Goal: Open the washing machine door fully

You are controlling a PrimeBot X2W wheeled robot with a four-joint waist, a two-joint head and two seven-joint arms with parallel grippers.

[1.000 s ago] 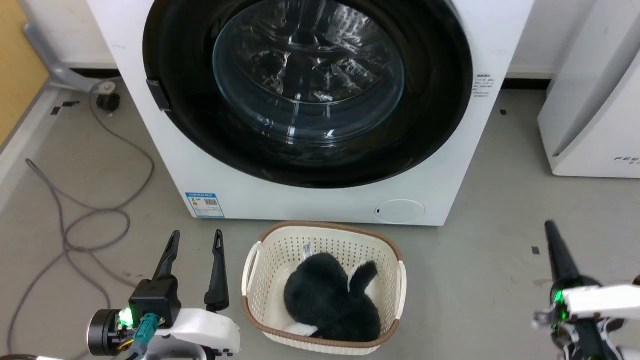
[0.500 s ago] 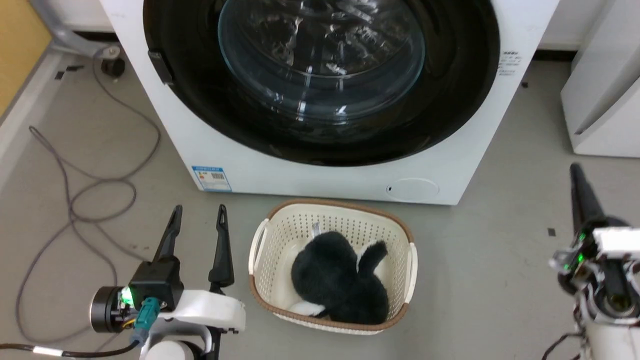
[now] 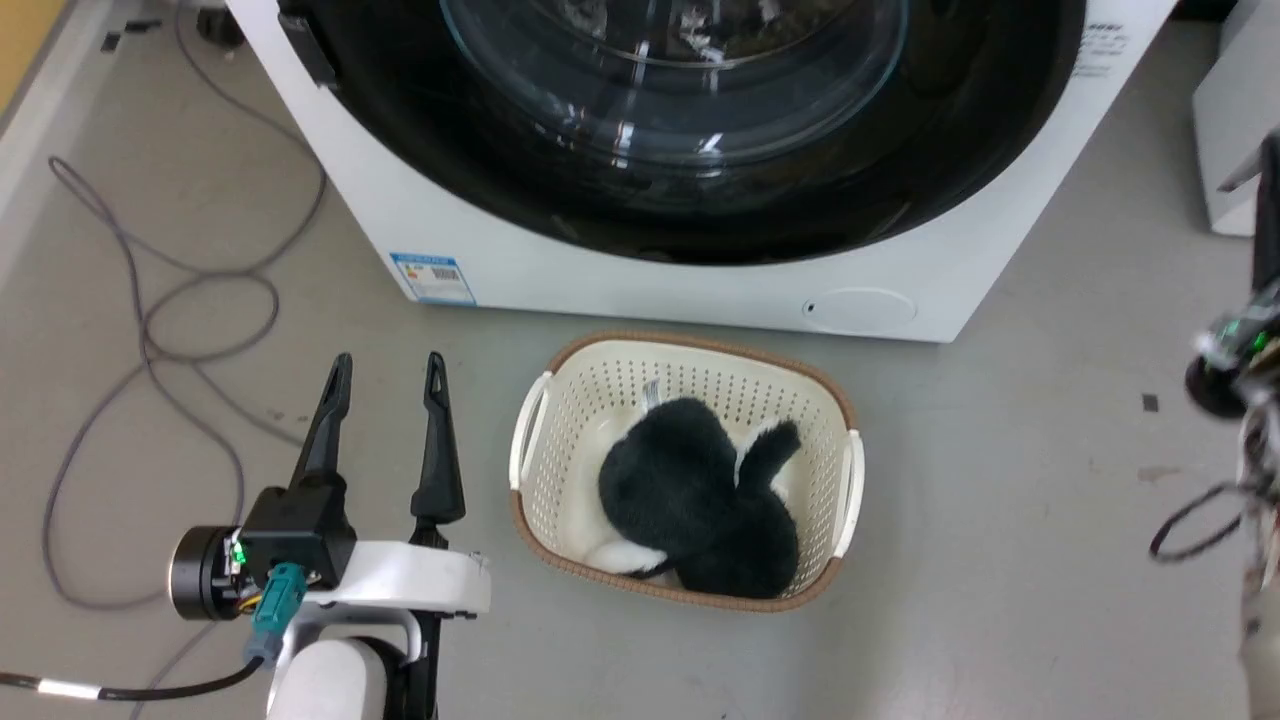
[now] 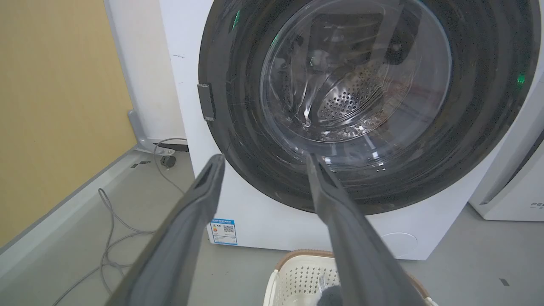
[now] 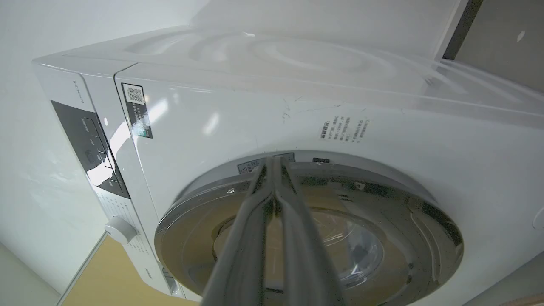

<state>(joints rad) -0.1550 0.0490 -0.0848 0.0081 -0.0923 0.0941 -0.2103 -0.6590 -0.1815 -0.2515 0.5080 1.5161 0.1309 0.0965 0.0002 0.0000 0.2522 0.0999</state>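
Observation:
The white washing machine stands ahead. Its glossy black round washing machine door with the clear glass bowl stands slightly ajar. A small dark latch tab sits on the door's left rim. My left gripper is open and empty, low over the floor left of a basket. In the left wrist view the left gripper points at the door, well short of it. My right gripper is shut at the right edge. In the right wrist view the right gripper points at the door's rim.
A cream laundry basket holding a black plush toy sits on the floor before the machine. Grey cable loops on the floor at left. Another white appliance stands right of the machine. A yellow wall is at left.
The head camera has moved, so machine and basket sit higher in the picture. My shut right gripper has risen and swung toward the right edge. The left gripper stays open.

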